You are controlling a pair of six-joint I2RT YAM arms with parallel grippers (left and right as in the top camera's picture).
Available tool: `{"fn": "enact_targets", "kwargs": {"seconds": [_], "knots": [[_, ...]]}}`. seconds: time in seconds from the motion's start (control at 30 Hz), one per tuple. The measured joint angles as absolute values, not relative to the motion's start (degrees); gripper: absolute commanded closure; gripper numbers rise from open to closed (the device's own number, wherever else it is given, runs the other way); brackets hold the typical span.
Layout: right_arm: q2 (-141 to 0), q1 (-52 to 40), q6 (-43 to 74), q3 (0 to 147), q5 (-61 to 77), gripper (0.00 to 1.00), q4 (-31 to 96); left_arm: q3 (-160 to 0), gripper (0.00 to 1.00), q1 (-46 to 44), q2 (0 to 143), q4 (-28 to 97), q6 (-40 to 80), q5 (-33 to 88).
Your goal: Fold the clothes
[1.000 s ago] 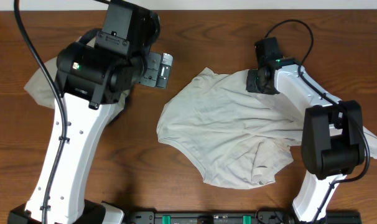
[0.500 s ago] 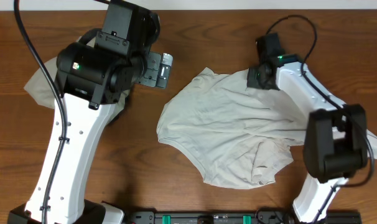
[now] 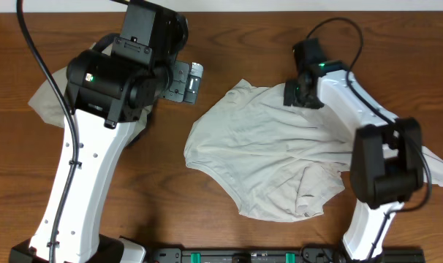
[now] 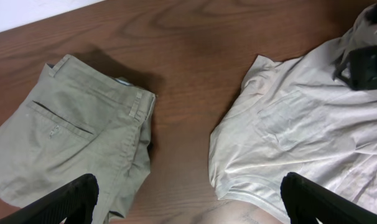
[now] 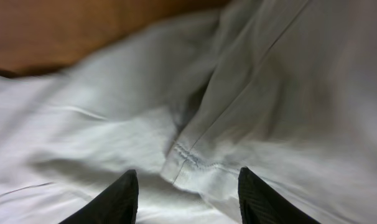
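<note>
The right claw [image 5: 188, 193] is hanging with fingers apart, a stitched hem lying between them, at the far edge of the shirt [image 3: 265, 157]. The left claw [image 4: 191, 186] is gaping wide, holding nothing. The shirt, pale, off-white and wrinkly, is lying crumpled on the table [image 3: 243, 29], right of the trousers [image 4: 70, 143].

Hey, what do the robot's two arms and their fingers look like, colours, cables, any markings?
The two arms match. The left arm and right arm have smooth white shells with bulky black joint housings. A black cable loops off each, and a small green light glows on a black housing. The left fingers and right fingers are plain black. No lettering shows.
</note>
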State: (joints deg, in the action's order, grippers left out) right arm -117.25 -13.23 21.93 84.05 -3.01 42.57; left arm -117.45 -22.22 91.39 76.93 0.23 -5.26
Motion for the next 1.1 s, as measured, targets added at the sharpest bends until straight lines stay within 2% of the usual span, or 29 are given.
{"fn": "enact_targets", "kwargs": {"seconds": [0.07,0.23,0.77,0.93,1.1], "knots": [[-118.54,-13.28,22.39,83.83,-3.03,0.54,42.59,-117.45,0.05,-22.22,91.39,76.93,0.21,-5.26],[-118.63,-13.26,23.88,83.72,-3.33,0.98,42.46,-117.45,0.05,-22.22,91.39,76.93,0.23,-5.26],[-113.99,-10.81,24.43,83.74,-7.66,0.99,43.66,-117.45,0.05,-22.22,91.39,76.93,0.23,-5.26],[-107.96,-4.54,21.58,87.59,-9.50,0.99,39.46,-117.45,0.05,-22.22,91.39,76.77,0.23,-5.26],[-104.71,6.94,20.32,96.77,-13.50,0.98,33.12,-117.45,0.04,-22.22,91.39,76.38,0.23,-5.21]]}}
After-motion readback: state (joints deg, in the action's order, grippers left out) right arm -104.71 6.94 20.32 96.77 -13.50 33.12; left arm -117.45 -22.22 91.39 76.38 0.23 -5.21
